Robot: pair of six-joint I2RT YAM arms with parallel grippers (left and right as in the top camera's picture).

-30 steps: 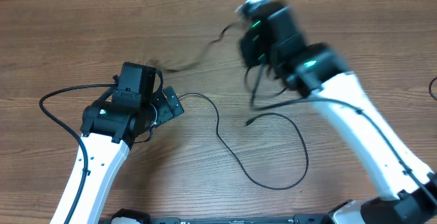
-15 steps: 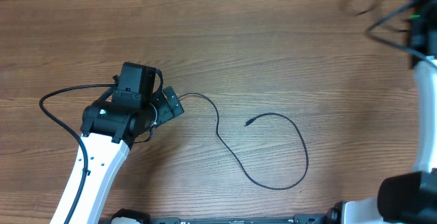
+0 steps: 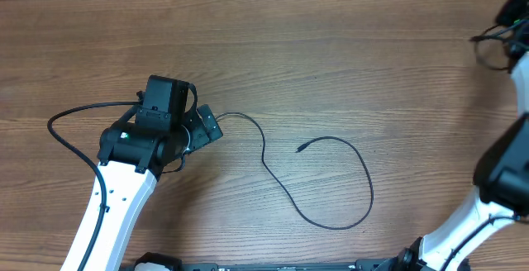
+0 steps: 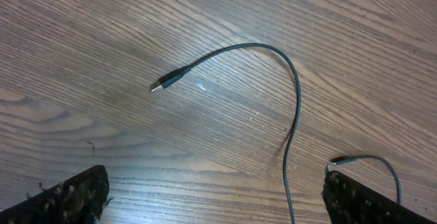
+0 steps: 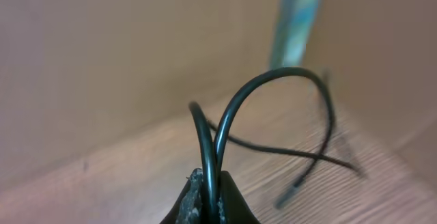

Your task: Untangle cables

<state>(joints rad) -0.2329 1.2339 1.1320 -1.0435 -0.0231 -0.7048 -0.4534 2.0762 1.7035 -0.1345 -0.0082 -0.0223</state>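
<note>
One thin black cable lies loose on the wooden table in a wide open curve, its tip near the middle. In the left wrist view the same cable ends in a silver plug. My left gripper stands wide open well above the table. The cable passes between its fingers near the right one, untouched, and a small plug end lies by that finger. At the far right edge my right gripper is shut on a looped black cable, which hangs in the air.
A tan wall or box side rises close behind the right gripper. The left arm reaches in from the bottom left, with its own thick black wire looping to the left.
The right arm swung from the table's middle to the far right edge, carrying its bunch of cable away from the one on the table. The left arm and the lying cable stayed put.
</note>
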